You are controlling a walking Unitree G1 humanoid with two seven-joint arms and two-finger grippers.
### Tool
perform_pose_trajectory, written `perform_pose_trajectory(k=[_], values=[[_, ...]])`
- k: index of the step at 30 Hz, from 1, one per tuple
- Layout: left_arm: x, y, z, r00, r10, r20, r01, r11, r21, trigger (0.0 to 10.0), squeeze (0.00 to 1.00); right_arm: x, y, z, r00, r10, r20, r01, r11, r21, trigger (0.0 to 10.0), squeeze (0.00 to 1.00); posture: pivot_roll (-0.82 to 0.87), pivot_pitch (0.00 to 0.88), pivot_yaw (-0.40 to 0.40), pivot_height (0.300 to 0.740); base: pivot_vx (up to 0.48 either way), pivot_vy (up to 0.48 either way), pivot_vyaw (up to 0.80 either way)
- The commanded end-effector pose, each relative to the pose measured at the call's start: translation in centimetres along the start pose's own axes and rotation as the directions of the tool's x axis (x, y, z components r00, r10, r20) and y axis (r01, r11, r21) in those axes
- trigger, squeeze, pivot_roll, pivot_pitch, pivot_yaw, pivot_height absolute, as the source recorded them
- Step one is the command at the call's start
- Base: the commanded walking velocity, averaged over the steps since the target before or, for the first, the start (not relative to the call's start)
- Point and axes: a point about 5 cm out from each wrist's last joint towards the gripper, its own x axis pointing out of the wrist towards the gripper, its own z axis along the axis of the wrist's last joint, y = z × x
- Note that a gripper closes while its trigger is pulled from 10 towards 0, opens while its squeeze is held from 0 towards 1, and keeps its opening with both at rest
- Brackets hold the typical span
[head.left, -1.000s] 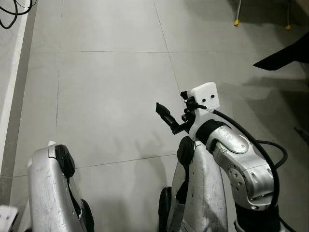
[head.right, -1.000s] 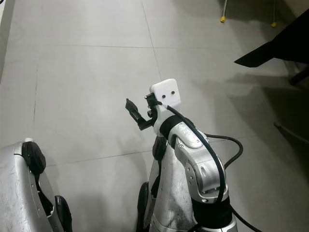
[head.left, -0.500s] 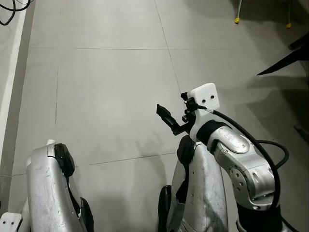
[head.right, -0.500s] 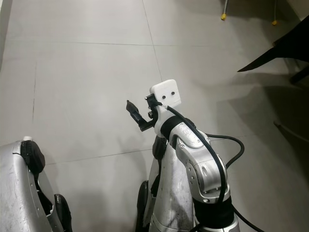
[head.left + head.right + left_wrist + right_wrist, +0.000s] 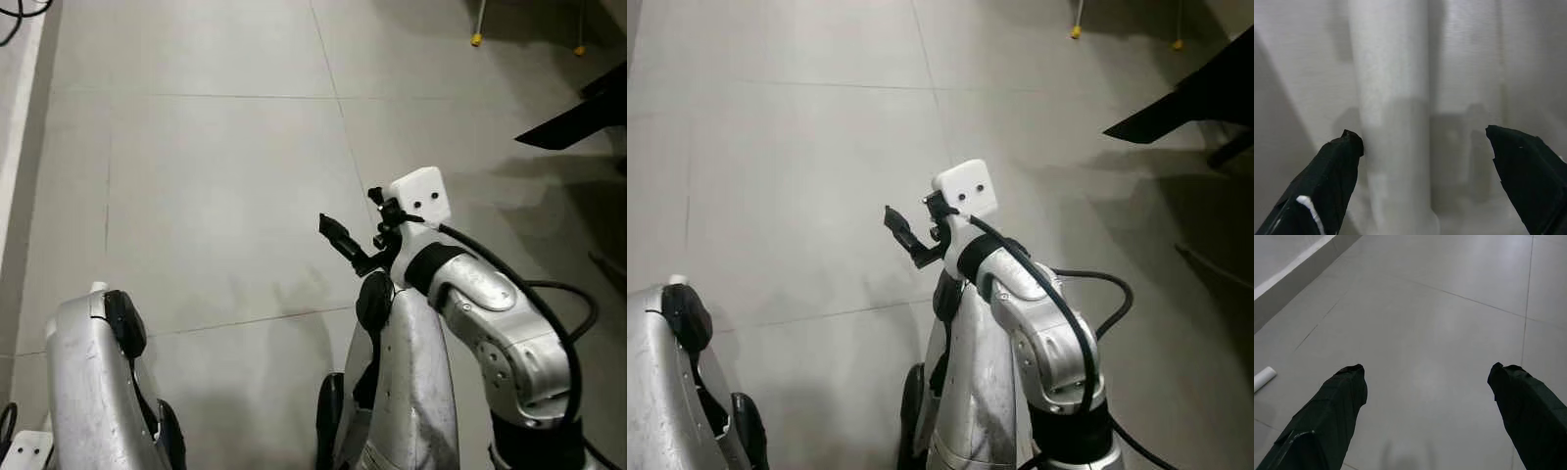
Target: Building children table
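Nearest, left tool spread wide, holding nothing, fingers flanking a pale white tube lying on the floor, one finger just beside it. Right tool raised over grey tiled floor, also wide and bare. Farther off, white roll on floor near wall base. Farthest, yellow-tipped legs.

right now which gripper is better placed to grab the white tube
Left, probably. The left gripper is open, with the white tube lying on the floor just beyond its fingers. The right gripper, also open, faces bare floor tiles.
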Motion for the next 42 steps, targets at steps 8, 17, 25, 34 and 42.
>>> perform_pose_trajectory(k=[8, 17, 25, 34, 42], values=[[-0.1, -1.7, -2.0, 0.998, -0.032, -0.054, 0.033, 0.999, 0.009, 10.0, 0.00, -1.1, -0.7, 0.6, 1.000, -0.002, 0.000, 0.002, 1.000, 0.002, 10.0, 0.00, -0.37, 0.481, -0.293, 0.300, 0.000, 0.000, 0.00], [-0.3, -2.8, -3.6, 0.995, 0.004, -0.104, -0.004, 1.000, -0.002, 10.0, 0.00, -1.6, -1.3, 0.8, 0.999, 0.018, -0.026, -0.018, 1.000, -0.013, 10.0, 0.00, -0.39, 0.491, -0.330, 0.300, 0.000, 0.000, 0.00], [-0.5, -2.7, -4.3, 0.992, 0.045, -0.121, -0.045, 0.999, 0.008, 0.0, 0.00, -1.8, -1.7, 1.0, 0.999, 0.031, -0.029, -0.031, 0.999, -0.017, 4.4, 0.00, -0.39, 0.490, -0.335, 0.300, 0.000, 0.000, 0.00], [-0.5, -2.5, -4.3, 0.991, 0.076, -0.114, -0.075, 0.997, 0.014, 0.0, 0.00, -1.6, -1.6, 1.0, 0.999, 0.024, -0.030, -0.024, 1.000, -0.009, 10.0, 0.00, -0.37, 0.482, -0.317, 0.300, 0.000, 0.000, 0.00], [-0.8, -0.8, -4.2, 0.973, 0.193, -0.129, -0.191, 0.981, 0.026, 3.0, 0.00, -1.2, -1.4, 0.6, 1.000, 0.007, -0.024, -0.007, 1.000, 0.005, 10.0, 0.00, -0.31, 0.460, -0.281, 0.300, 0.000, 0.000, 0.00]])
